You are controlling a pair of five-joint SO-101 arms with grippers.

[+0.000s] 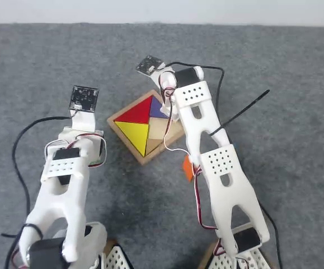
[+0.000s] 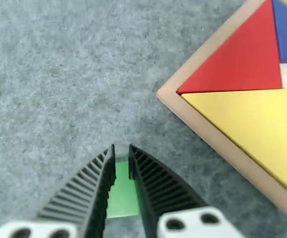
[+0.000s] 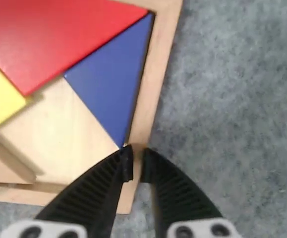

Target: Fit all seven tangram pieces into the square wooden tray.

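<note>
1. I work at a robotics test bench, in a lab or hobby workshop; I cannot tell which.
2. My left arm and right arm are white printed shells with loose cables and a bare camera board.
3. Grey felt covers the table to its far edge, where a plain pale wall begins.
4. A wooden tray of coloured pieces sits mid-table.

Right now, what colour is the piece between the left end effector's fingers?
The piece is green; the left wrist view shows it best.
</note>
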